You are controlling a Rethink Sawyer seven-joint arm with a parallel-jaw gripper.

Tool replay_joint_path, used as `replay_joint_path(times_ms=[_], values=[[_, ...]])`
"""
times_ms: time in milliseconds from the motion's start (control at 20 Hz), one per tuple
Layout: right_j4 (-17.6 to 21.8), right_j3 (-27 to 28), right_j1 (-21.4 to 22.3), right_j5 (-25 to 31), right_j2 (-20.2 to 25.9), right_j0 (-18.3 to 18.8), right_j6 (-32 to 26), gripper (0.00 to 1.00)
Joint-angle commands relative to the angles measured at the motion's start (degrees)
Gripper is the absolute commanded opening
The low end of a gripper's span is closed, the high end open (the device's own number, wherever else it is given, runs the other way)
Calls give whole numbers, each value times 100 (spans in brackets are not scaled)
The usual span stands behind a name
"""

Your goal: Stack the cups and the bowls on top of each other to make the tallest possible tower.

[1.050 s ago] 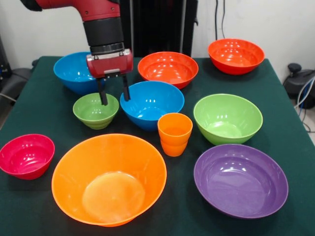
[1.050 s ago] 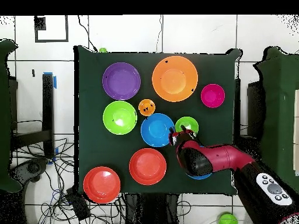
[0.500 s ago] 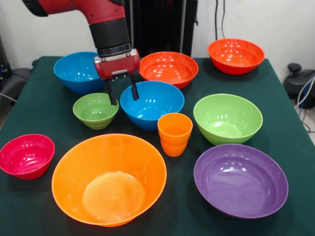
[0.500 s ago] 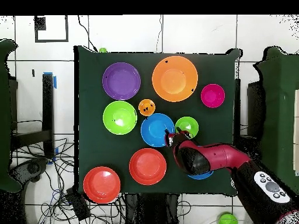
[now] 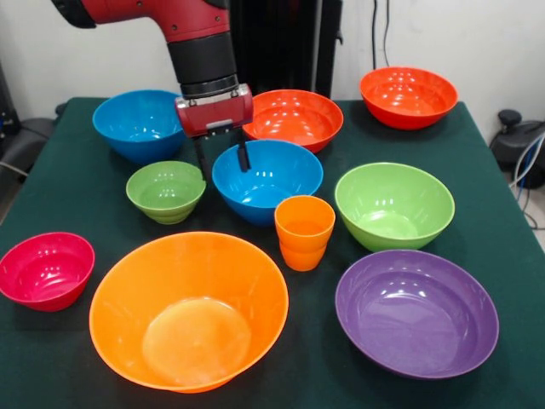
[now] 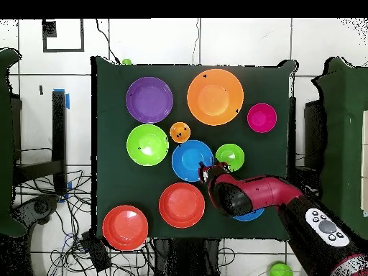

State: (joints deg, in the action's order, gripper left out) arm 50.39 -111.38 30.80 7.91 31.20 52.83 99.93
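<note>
Green cloth table (image 5: pixel 477 170) against a white wall; gripper (image 5: pixel 223 164) spread astride blue bowl (image 5: pixel 267 181) rim.

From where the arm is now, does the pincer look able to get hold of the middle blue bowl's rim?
Probably yes. The open pincer hangs at the rim of the middle blue bowl, one finger outside and one over the inside. Nothing lies on that rim; the small green bowl stands apart beside it.

Cup (image 5: pixel 304 232) just before central bowl (image 5: pixel 267 181); pincer (image 5: pixel 223 160) over its rim
</note>
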Motion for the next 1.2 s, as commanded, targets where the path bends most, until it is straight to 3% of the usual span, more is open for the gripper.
replay_joint_path(times_ms=[50,950,1200], values=[[611,197,176,483,-321,-511,-327,100],[956,429,409,508,-811,-1005,-219,100],[868,420,403,480,-698,-862,-316,100]])
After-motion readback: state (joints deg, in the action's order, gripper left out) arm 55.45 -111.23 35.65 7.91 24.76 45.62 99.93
